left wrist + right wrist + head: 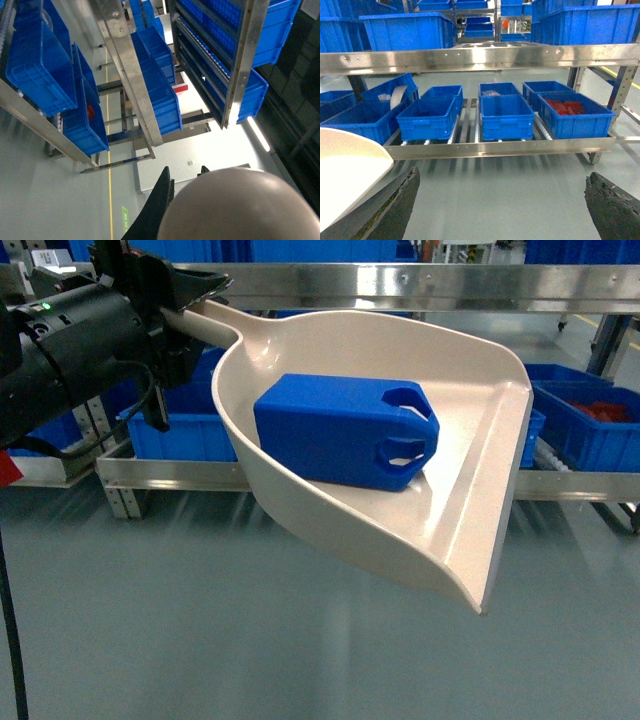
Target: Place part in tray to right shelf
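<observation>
The cream tray [495,480] hangs in the air in front of me, tilted, with its flat lip toward the lower right. The bright-blue part [335,430] lies on its side inside the tray. My left gripper [185,300] is shut on the tray's handle [205,325] at the upper left. In the left wrist view the handle's rounded end [240,205] fills the space between the black fingers [159,205] of the left gripper [185,170]. My right gripper [503,172] is open and holds nothing. The tray's edge [350,165] shows at its left. The steel roller shelf [520,146] stands ahead.
Several blue crates [506,117] sit on the shelf's roller lanes; the one on the right [572,115] holds red pieces. An upper steel rail [480,57] carries more crates. Grey floor [200,640] lies between me and the rack.
</observation>
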Motion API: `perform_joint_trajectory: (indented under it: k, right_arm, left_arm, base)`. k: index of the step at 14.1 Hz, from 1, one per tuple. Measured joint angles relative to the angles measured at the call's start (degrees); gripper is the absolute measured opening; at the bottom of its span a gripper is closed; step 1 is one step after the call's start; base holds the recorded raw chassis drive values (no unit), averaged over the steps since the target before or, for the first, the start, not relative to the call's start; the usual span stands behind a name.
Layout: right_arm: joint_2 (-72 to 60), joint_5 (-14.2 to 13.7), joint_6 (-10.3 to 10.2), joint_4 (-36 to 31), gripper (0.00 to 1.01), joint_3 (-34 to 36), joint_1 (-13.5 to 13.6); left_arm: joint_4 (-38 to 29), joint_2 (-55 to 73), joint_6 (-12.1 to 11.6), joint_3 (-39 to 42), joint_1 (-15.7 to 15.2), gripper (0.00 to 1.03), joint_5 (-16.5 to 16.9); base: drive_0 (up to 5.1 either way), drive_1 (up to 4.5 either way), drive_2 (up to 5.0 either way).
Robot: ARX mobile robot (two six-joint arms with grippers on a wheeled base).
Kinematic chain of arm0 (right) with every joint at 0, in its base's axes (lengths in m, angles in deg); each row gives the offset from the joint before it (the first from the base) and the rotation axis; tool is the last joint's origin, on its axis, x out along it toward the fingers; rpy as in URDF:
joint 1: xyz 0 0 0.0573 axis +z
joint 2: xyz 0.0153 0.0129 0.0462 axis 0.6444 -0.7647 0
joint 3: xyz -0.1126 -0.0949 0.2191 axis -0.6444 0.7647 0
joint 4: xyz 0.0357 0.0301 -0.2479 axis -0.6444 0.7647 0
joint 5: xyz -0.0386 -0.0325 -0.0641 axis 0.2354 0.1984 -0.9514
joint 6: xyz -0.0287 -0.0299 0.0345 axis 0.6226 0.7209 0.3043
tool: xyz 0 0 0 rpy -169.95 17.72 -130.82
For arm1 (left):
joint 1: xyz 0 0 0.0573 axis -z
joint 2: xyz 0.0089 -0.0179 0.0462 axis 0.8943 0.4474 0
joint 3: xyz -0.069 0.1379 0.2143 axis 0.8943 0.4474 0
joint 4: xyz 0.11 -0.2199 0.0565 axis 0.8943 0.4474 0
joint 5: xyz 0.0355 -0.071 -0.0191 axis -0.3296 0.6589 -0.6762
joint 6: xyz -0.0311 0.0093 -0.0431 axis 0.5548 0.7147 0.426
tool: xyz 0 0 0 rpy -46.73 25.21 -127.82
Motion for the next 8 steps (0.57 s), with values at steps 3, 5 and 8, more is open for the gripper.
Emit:
perform_joint_trajectory:
  k: [3,5,8]
  right_arm:
    - [0.0,0.0,0.0,0.0,0.98,0.0,0.0]
    - [0.0,0.0,0.0,0.0,0.98,0.0,0.0]
    - [0.0,0.0,0.0,0.0,0.98,0.0,0.0]
  left_arm:
    - [0.1,0.0,0.0,0.0,0.0,0.12,0.0]
    - [0.0,0.0,0.0,0.0,0.0,0.12,0.0]
    - [0.1,0.0,0.0,0.0,0.0,0.12,0.0]
  base:
    - [0.0,0.0,0.0]
    - [0.0,0.0,0.0]
    - [0.0,0.0,0.0]
